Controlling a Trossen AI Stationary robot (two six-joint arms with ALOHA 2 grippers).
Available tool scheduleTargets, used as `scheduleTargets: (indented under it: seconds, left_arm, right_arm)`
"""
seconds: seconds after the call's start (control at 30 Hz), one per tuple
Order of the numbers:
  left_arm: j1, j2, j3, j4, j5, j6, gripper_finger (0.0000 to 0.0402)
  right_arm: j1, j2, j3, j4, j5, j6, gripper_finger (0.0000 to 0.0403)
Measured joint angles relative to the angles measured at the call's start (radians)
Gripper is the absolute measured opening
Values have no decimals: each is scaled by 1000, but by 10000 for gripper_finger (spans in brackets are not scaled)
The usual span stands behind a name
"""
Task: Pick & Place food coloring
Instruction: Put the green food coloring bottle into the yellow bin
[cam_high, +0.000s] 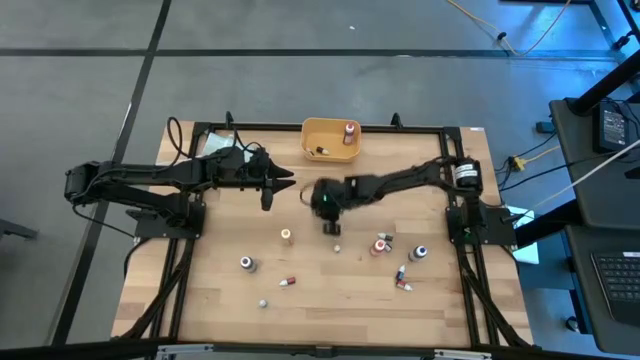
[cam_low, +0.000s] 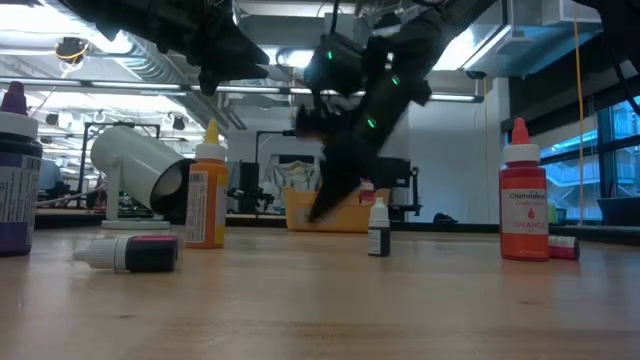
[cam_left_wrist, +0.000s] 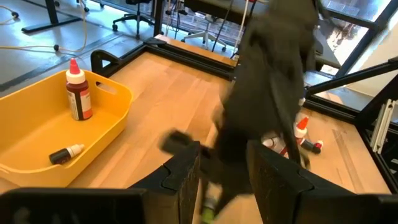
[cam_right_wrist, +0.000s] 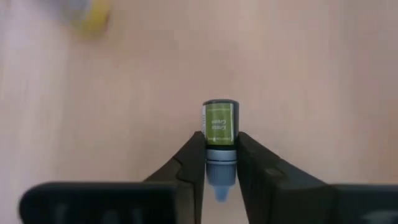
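Here the green-labelled bottle (cam_right_wrist: 219, 124) points cap-first, seemingly, toward right gripper (cam_right_wrist: 220, 163).

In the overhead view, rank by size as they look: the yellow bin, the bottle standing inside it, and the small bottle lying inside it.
1. Yellow bin
2. Standing bottle
3. Lying bottle, much smaller looking than the standing one

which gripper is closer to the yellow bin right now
Left. The left gripper hovers just beside the yellow bin, toward its front left corner. The right gripper is farther out over the table, shut on a green-labelled bottle.
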Motion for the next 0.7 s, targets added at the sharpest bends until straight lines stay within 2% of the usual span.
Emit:
scheduleTargets:
  seconds: [0.17,0.3,0.47,0.7]
  left_arm:
    - [0,0,0,-5,-2,15,127]
    - [1,0,0,-7,-3,19,128]
    - [2,0,0,-8,-33,19,128]
    - [2,0,0,-8,-77,19,127]
  right_arm:
    - [-98,-71,71,-105,-2,-3,79]
    - [-187,-118,153,-119,3,-2,77]
    - [-292,-117,237,-146,6,24,81]
    - [-390,-100,239,-149,23,32,81]
